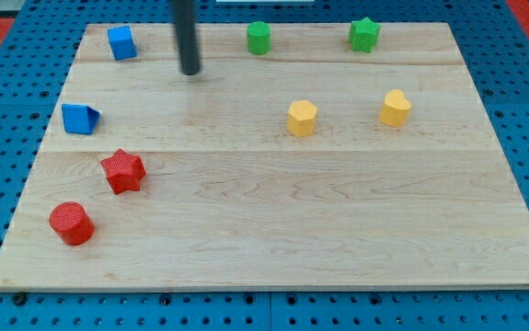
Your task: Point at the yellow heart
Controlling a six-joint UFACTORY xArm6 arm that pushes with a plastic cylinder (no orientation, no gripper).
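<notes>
my tip (190, 72): bare rod, no claw, touching no block | near blue cube (121, 42), view's top left | yellow heart (395, 108): view's right, well apart, beside yellow hexagon (302, 118)

The table (273, 211) is being shown as pale wood with visible grain and board seams, its finish smooth with a faint sheen. The yellow heart (395, 108) and red star (123, 171) are being seen as matt plastic with fine ridged layering, while my tip (190, 71) is being presented as dark and matt.
</notes>
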